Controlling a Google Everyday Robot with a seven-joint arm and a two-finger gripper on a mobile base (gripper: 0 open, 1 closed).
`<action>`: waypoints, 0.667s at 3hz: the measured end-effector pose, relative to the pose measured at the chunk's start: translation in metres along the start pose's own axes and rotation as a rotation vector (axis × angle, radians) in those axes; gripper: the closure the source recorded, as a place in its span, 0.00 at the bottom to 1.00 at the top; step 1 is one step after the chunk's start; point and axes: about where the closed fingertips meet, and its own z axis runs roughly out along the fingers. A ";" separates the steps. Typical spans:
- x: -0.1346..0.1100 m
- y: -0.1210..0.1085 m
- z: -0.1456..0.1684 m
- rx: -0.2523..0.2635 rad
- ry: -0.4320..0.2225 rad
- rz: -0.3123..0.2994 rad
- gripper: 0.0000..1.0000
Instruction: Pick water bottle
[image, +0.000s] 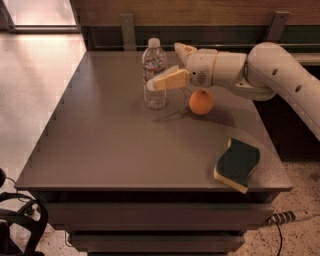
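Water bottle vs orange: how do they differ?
The water bottle is clear, tall and upright; the orange is opaque, round and shorter. The gripper, open, has one finger across the water bottle's front; the orange sits apart from its fingers. Both rest on the table.

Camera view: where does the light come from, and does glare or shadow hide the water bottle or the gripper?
Camera view: brightest on the pale floor at left, while the table is dim and warm-toned; the orange casts a soft shadow to its right. Same camera view: the water bottle and the open gripper reaching it from the right show no glare and no hiding shadow.
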 end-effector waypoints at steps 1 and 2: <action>0.005 0.004 0.011 -0.017 -0.042 0.016 0.15; 0.006 0.007 0.017 -0.027 -0.053 0.020 0.46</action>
